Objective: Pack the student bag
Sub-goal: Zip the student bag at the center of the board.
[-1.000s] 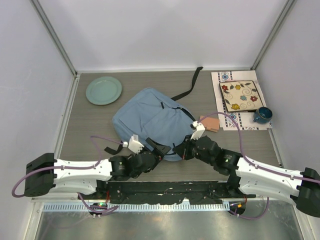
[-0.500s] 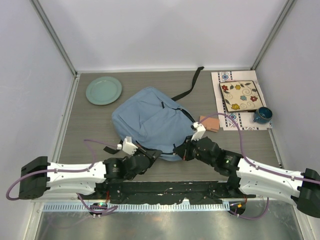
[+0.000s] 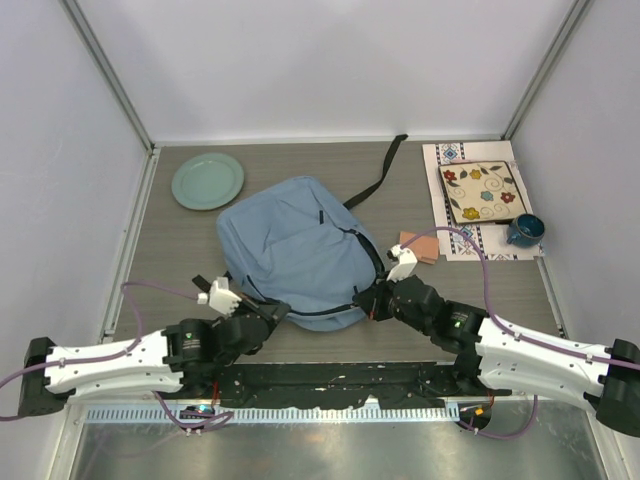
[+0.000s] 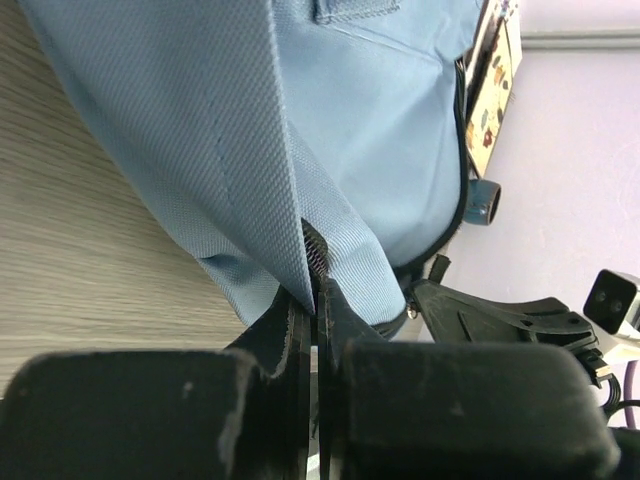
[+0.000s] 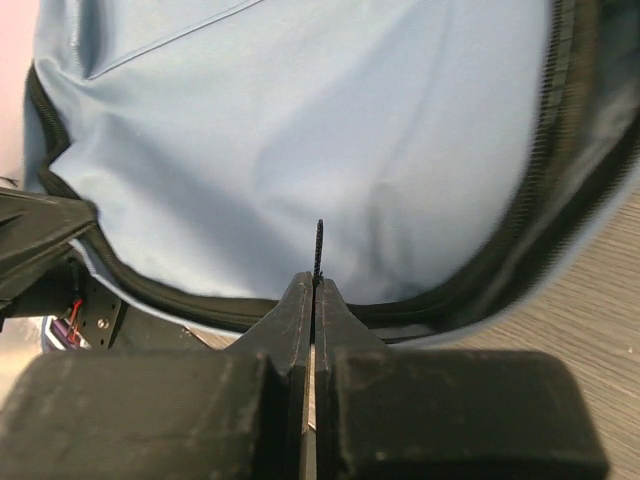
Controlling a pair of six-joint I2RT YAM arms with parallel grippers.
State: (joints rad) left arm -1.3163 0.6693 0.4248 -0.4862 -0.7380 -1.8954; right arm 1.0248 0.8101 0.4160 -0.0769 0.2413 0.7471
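The student bag (image 3: 295,245) lay flat in the middle of the table (image 3: 180,260), a fold of its near edge pinched by the clenched left gripper (image 3: 275,312), seemingly to steady the mouth, while the right gripper (image 3: 368,300) sat pressed shut at the zip line (image 5: 560,130), a thin black strip caught between its fingers.

This is a robot test cell in a lab. Plain white panels (image 3: 330,60) on aluminium posts (image 3: 110,75) box in a wood-grain table (image 3: 180,250). Household props are staged on it, among them a green plate (image 3: 207,180) and a blue mug (image 3: 524,230).
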